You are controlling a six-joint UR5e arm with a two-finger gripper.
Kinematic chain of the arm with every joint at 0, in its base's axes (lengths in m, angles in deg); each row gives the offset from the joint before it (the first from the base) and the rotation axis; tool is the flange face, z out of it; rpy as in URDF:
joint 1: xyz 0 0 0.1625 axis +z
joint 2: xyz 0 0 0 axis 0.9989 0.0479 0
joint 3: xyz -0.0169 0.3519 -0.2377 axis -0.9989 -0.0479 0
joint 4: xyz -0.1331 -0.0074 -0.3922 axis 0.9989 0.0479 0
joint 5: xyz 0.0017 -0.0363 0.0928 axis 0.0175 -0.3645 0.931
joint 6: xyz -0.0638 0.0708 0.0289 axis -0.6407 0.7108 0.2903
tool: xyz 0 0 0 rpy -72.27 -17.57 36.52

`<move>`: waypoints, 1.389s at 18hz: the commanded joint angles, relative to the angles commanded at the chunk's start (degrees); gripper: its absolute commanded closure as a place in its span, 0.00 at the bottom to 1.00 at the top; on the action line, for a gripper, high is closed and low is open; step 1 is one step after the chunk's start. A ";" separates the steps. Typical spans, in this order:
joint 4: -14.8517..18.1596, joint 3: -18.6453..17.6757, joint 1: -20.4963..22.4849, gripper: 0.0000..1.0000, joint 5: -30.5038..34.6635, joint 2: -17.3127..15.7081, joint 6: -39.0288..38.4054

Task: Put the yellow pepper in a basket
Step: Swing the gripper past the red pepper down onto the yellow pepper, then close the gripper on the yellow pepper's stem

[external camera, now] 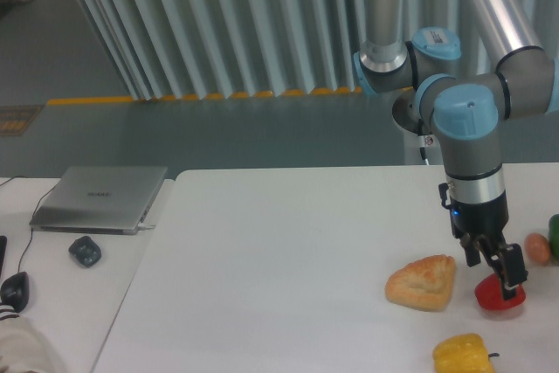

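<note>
Camera view: gripper (496,270) sits well above the table (279,251), fingers (511,266) overlapping the red pepper (498,296) in front of it. The fingers are open. Can't tell whether they touch it. Yellow pepper (464,355) lies below and slightly left of the fingers, at the frame's bottom edge, apart from them. Pastry (424,282) just left of the fingers. Small orange item (537,248) and a green one (554,235) to their right. Laptop (100,198) far left has lid writing, too small to read. Mouse (85,251) in front of it.
</note>
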 joint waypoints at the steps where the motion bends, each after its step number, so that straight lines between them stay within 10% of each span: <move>1: -0.09 0.87 -1.05 0.00 0.00 1.31 -0.44; 10: -1.49 5.72 -4.48 0.00 0.44 8.79 -0.44; 25: -1.93 6.16 -4.75 0.00 0.61 10.82 0.44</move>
